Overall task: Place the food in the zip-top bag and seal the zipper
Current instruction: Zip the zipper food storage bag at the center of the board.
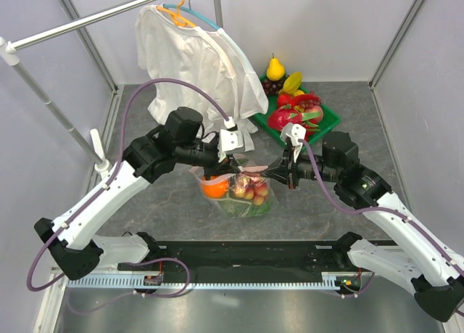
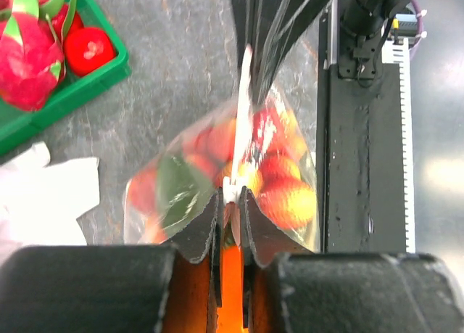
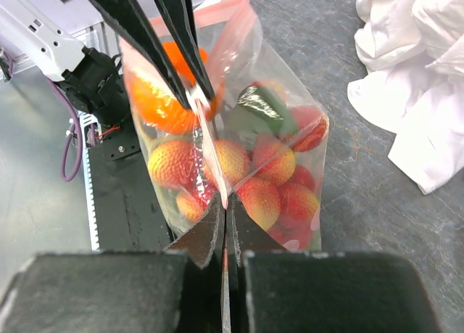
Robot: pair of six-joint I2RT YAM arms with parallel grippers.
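Note:
The clear zip-top bag [image 1: 243, 195] hangs between both grippers above the table. Inside it are an orange [image 3: 156, 104], several round red-and-yellow fruits and green leafy lettuce [image 2: 177, 191]. My left gripper [image 2: 230, 195] is shut on the small white tab at one end of the pale-pink zipper [image 2: 245, 93]. My right gripper [image 3: 226, 206] is shut on the zipper strip [image 3: 206, 133] at the other end. In the top view the left gripper [image 1: 233, 172] and right gripper [image 1: 271, 175] face each other across the bag's mouth.
A green tray [image 1: 330, 120] at the back right holds dragon fruit [image 1: 284, 118], a pear [image 1: 275, 69] and other fruit. A white shirt [image 1: 196, 57] hangs from a rack at the back left, its hem on the table. The black base rail [image 1: 246, 257] runs along the near edge.

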